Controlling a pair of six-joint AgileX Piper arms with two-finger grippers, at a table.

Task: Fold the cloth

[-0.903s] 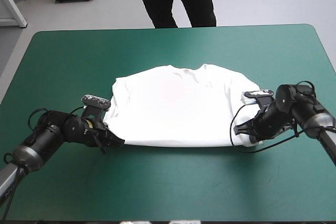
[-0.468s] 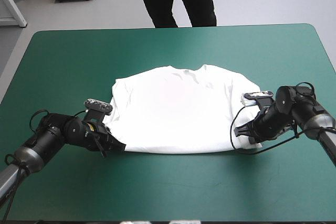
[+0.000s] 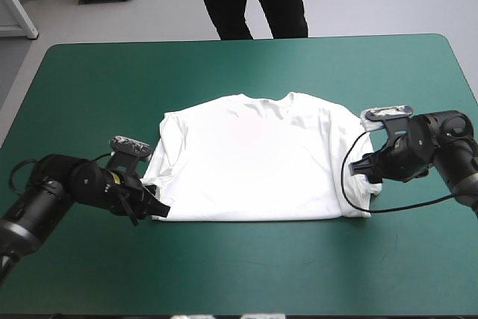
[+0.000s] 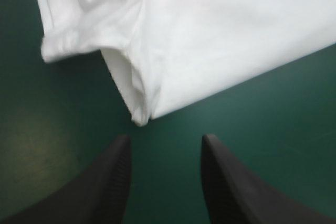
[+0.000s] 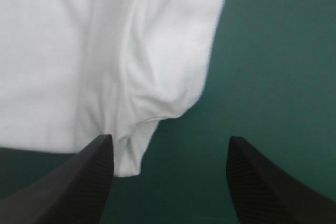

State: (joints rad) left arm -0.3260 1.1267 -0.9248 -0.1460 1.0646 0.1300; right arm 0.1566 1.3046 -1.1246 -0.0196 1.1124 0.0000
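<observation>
T-shirt (image 3: 254, 158), one, folded, lies between two grippers: left gripper (image 4: 165, 140) parted, just short of one near corner; right gripper (image 5: 170, 141) wide at the other.

T-shirt (image 3: 254, 158): plain white, no print (creases shade pale grey), ahead of both finger pairs. Table cover (image 3: 224, 69): solid teal-green, showing between fingers. Fingers of left gripper (image 4: 165, 138) and right gripper (image 5: 169, 139): black, faintly ribbed.
</observation>
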